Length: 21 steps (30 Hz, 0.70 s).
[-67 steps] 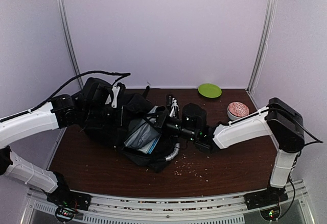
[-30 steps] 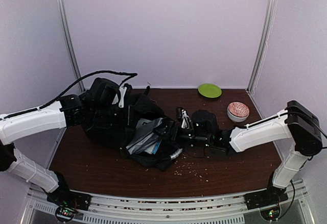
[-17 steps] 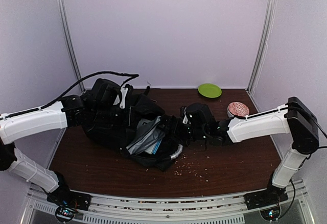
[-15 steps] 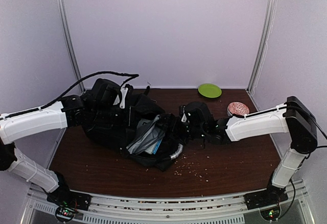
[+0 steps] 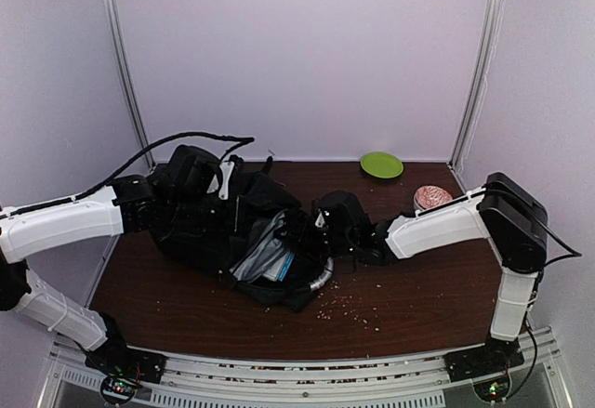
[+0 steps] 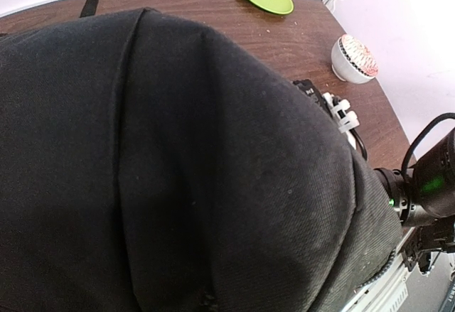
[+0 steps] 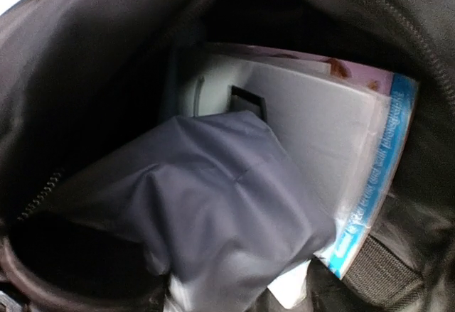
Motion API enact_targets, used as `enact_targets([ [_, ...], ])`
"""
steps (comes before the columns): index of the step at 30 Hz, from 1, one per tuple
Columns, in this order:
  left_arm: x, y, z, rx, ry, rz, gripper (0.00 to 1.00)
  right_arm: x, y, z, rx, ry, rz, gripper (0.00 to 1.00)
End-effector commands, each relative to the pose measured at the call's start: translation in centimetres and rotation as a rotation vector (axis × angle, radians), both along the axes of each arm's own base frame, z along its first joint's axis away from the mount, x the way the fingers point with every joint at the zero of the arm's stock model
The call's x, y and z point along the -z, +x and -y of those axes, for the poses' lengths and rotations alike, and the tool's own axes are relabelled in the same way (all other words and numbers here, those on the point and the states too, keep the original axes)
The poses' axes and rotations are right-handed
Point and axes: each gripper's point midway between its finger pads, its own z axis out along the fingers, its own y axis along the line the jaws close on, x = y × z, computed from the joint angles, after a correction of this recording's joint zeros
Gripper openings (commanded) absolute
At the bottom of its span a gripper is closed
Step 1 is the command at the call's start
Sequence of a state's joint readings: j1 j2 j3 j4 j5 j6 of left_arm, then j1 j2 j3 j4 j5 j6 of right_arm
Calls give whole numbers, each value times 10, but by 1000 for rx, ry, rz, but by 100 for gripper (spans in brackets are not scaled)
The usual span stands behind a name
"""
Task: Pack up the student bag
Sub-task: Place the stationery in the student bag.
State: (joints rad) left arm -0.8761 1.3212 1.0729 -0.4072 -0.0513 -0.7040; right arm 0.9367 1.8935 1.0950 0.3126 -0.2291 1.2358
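Overhead, the student bag (image 5: 200, 231) lay slumped on the brown table (image 5: 437, 287), left of its middle, with its open mouth turned toward 3 o'clock. The left gripper (image 5: 218, 177) was buried in the raised black fabric at the bag's 12 o'clock edge. Its jaws were closed tight, though whether a fold was pinched between them could not be made out; its wrist camera saw little but black cloth. The right gripper (image 5: 314, 231) came in from 3 o'clock and sat right at the bag's mouth. How wide its jaws stood could not be told, since no fingers showed in its own camera. That camera looked straight into the opening, where a grey pouch (image 7: 213, 205) lay on top of a clear plastic sleeve (image 7: 377, 156) with a blue printed edge and white sheets inside. A green plate (image 5: 382, 164) sat at the table's 1 o'clock, near the back wall. A pink-patterned bowl (image 5: 432, 198) stood toward 2 o'clock. Pale crumbs (image 5: 351, 308) were scattered at 5 o'clock from the bag.
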Motion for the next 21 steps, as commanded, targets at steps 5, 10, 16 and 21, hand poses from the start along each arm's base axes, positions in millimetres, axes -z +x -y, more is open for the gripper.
enact_targets([
  [5, -52, -2, 38, 112, -170, 108, 0, -23, 3, -22, -25, 158, 41, 29],
  [10, -64, -6, 48, 155, -199, 125, 0, -56, 2, -44, -89, 261, 106, 23],
  [16, -73, -20, 62, 225, -238, 119, 0, -30, 10, -64, -74, 236, 54, 22],
  [21, -70, -26, 59, 222, -240, 110, 0, -13, 14, -66, -62, 235, 30, 32],
])
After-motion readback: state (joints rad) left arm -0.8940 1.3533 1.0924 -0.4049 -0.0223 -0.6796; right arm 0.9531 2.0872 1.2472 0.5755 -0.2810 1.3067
